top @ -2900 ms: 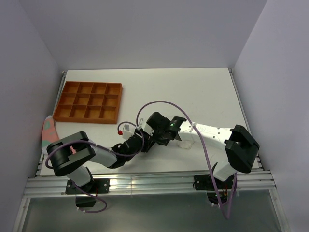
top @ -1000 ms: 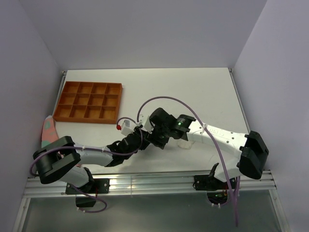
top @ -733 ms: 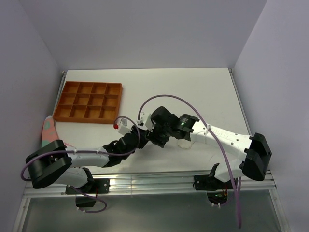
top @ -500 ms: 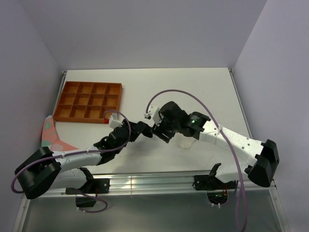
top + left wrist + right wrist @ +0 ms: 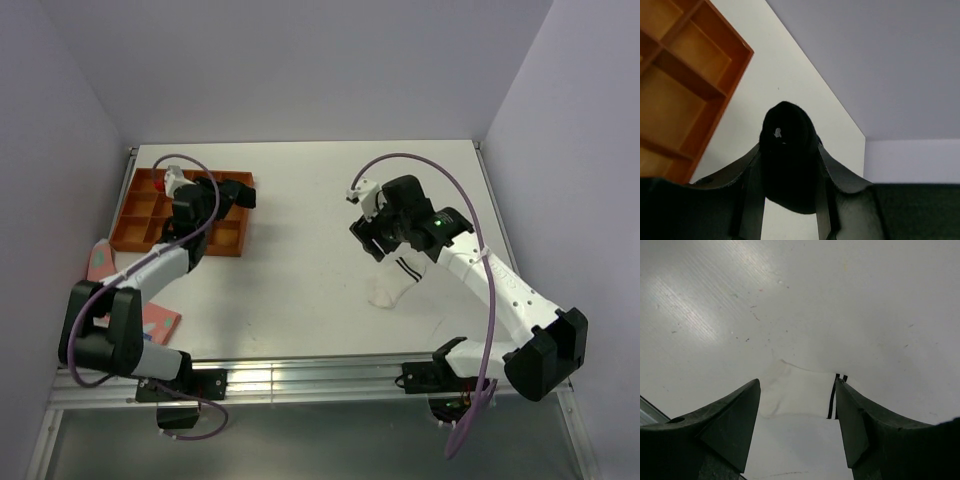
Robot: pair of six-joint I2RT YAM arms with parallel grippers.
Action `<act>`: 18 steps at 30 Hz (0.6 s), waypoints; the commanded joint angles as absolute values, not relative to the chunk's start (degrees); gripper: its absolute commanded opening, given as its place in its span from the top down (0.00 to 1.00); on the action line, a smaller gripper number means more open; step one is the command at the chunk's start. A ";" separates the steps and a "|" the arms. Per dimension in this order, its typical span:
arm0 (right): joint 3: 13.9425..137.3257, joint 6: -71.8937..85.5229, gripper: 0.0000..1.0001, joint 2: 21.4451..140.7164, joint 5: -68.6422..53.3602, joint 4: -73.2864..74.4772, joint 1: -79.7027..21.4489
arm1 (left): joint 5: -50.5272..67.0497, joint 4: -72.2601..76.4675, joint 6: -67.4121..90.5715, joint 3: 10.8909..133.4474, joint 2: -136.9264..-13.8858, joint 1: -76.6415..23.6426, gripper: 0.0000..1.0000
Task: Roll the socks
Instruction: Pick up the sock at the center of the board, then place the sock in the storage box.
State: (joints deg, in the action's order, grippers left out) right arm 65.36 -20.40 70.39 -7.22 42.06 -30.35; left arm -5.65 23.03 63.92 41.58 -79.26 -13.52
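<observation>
Black sock (image 5: 787, 132) half-hidden in left claw (image 5: 788, 150)

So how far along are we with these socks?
Looks done: the black sock is bunched into a compact bundle. In hand: the left tool grips that bundle over the orange tray; it is not yet set down. Left: the white sock lies flat and unrolled on the table, with the right tool open above it.

Black sock (image 5: 787, 150) bunched — white sock (image 5: 393, 284) flat
</observation>
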 commanded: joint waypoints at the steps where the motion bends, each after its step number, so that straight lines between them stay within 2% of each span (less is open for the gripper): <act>1: 66.71 -22.76 0.31 70.31 -10.02 41.58 -27.87 | 1.57 25.31 59.51 49.45 -86.45 -9.59 1.00; 10: 66.09 -24.43 0.31 71.19 -10.28 39.64 -25.66 | 2.64 25.40 58.45 64.32 -102.98 -5.36 1.00; 18: 65.92 -25.40 0.31 71.46 -10.55 39.11 -25.49 | 2.81 27.95 60.64 70.13 -113.02 -4.84 1.00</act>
State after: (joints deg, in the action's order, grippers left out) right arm 65.36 -24.53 71.50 -9.78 41.25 -25.98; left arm 1.96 24.29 60.27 67.31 -111.50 -5.32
